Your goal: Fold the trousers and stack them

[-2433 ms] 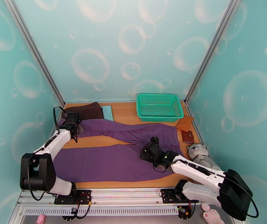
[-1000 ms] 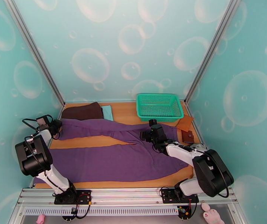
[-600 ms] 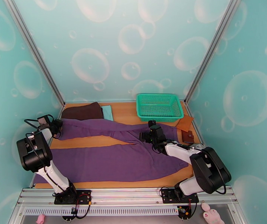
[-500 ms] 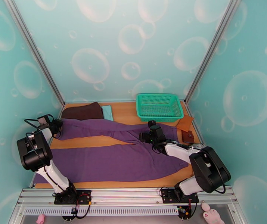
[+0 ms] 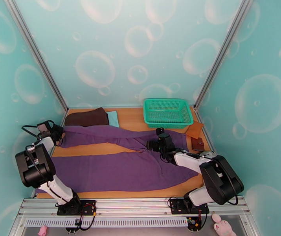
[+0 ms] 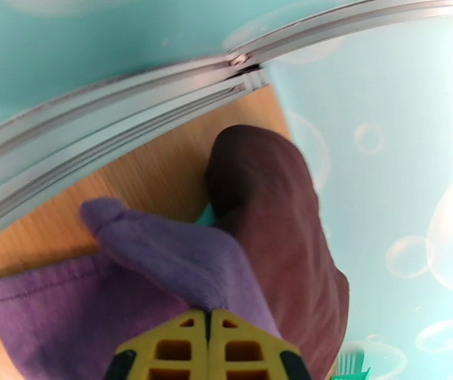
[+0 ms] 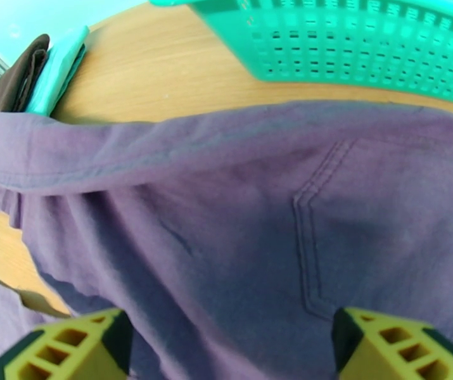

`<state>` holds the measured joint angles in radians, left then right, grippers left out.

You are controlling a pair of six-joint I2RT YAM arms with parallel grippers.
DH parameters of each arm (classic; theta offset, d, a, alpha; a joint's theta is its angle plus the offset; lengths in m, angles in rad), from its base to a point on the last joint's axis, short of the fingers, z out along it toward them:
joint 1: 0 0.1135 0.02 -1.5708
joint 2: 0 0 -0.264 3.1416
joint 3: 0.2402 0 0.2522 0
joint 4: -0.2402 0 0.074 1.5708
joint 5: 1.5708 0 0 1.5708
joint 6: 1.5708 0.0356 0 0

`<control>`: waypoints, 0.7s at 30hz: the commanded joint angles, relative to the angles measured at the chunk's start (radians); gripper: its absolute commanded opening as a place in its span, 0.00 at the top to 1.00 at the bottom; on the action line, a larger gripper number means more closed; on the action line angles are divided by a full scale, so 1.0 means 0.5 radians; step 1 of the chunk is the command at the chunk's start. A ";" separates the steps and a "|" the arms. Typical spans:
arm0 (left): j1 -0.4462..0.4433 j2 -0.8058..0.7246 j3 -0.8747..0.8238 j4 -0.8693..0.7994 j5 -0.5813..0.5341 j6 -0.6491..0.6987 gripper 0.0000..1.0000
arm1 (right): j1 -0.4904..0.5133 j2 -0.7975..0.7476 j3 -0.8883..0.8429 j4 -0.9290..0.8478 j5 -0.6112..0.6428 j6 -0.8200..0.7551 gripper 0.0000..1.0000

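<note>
Trousers (image 5: 120, 166) lie spread flat across the desk (image 5: 134, 122), waist to the right, both legs running left w/ a strip of bare wood btwn them. Left gripper (image 6: 207, 319) is closed tight at the far leg's cuff, w/ a fold of purple fabric pinched up at its tips, just beside the brown cloth (image 6: 270, 210) in the back-left corner. Right gripper (image 7: 226, 344) hangs wide open over the waist area nr a back pocket, holding nothing. Green basket (image 7: 353, 39) sits just beyond the waistband.
</note>
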<state>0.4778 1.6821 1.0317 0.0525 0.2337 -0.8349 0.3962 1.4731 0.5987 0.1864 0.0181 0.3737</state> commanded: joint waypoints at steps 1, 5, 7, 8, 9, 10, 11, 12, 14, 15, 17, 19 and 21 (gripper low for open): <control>0.002 -0.217 -0.071 -0.004 -0.093 0.028 1.00 | -0.025 -0.057 -0.076 0.161 -0.061 0.135 0.12; -0.015 -0.420 -0.155 -0.047 -0.035 0.033 1.00 | -0.052 -0.054 -0.125 0.132 0.008 0.242 0.12; -0.025 -0.537 -0.200 -0.077 -0.024 0.045 1.00 | -0.109 -0.012 -0.152 0.129 0.015 0.317 0.12; -0.031 -0.601 -0.220 -0.096 -0.033 0.058 1.00 | -0.146 0.013 -0.179 0.155 -0.005 0.354 0.12; -0.042 -0.675 -0.235 -0.124 -0.046 0.074 1.00 | -0.187 0.040 -0.214 0.202 -0.036 0.390 0.12; -0.051 -0.738 -0.237 -0.167 -0.062 0.092 1.00 | -0.212 0.061 -0.241 0.246 -0.066 0.414 0.12; -0.064 -0.813 -0.236 -0.213 -0.081 0.115 1.00 | -0.234 0.084 -0.266 0.284 -0.087 0.448 0.12; -0.075 -0.890 -0.237 -0.267 -0.109 0.139 1.00 | -0.241 0.100 -0.282 0.304 -0.091 0.471 0.12; -0.083 -1.045 -0.226 -0.371 -0.162 0.176 1.00 | -0.249 0.120 -0.289 0.295 -0.075 0.503 0.13; -0.087 -1.113 -0.217 -0.425 -0.188 0.196 1.00 | -0.249 0.122 -0.296 0.293 -0.065 0.514 0.13; -0.087 -1.244 -0.184 -0.551 -0.241 0.242 1.00 | -0.266 0.117 -0.328 0.305 -0.053 0.532 0.13; -0.089 -1.327 -0.134 -0.682 -0.279 0.292 1.00 | -0.292 0.104 -0.364 0.342 -0.090 0.580 0.13; -0.088 -1.390 -0.085 -0.792 -0.317 0.338 1.00 | -0.300 0.080 -0.380 0.330 -0.097 0.617 0.13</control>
<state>0.4324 1.0164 0.9413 -0.2295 0.1390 -0.7273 0.2611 1.5047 0.4515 0.3985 -0.0158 0.6064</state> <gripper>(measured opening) 0.044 0.874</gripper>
